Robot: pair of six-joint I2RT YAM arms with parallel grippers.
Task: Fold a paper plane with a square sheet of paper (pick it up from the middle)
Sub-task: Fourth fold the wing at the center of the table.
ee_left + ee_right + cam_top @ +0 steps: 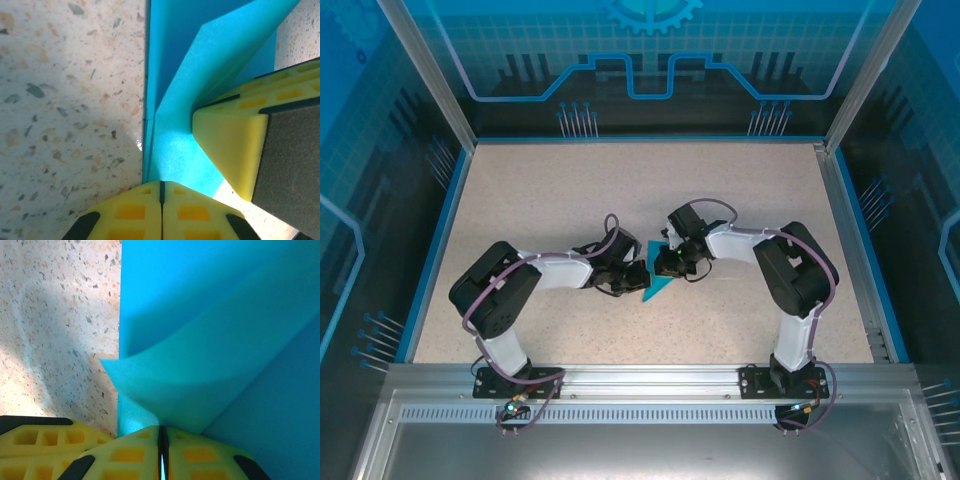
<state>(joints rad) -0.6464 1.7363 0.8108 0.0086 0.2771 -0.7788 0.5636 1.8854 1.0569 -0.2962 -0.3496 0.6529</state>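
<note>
The right pincer (161, 440), pressed together, pinches a raised flap of the teal sheet of paper (215, 305), which curls away from its tips toward the upper right of its wrist view. The left pincer (161, 194), also pressed together, sits at the sheet's near edge, the long straight border running up-frame from it. The sheet lies mid-desk (520, 200), between both pincers.
</note>
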